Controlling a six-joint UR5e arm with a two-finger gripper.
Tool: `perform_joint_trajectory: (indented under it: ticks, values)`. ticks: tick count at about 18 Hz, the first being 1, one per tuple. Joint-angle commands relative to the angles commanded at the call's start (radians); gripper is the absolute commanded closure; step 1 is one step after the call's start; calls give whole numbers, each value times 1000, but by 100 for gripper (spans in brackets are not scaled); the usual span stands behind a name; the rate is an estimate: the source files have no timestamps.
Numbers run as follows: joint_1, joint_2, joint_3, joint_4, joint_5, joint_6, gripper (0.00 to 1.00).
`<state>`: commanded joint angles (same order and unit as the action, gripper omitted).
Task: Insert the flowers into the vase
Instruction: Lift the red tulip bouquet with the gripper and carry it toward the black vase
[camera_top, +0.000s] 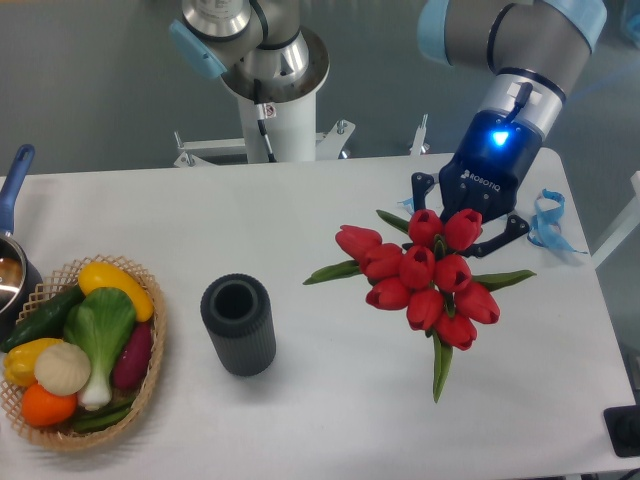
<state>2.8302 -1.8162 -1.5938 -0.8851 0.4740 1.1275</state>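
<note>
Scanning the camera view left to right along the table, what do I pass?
Saucepan → basket of toy vegetables → vase → flowers, with the gripper over them → blue ribbon.

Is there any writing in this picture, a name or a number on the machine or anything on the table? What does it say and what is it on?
"ROBOTIQ": white letters on the dark body of the tool, just above the flowers.
Nothing else readable: the vase, the wicker basket and the saucepan show no writing.
</note>
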Motion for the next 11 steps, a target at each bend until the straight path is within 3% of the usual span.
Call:
perform_joint_trajectory:
  ticks: [3, 11]
  values:
    - [-3, 0, -5, 31, 0, -9, 87]
    - [-20, -5, -14, 32, -2, -9, 87]
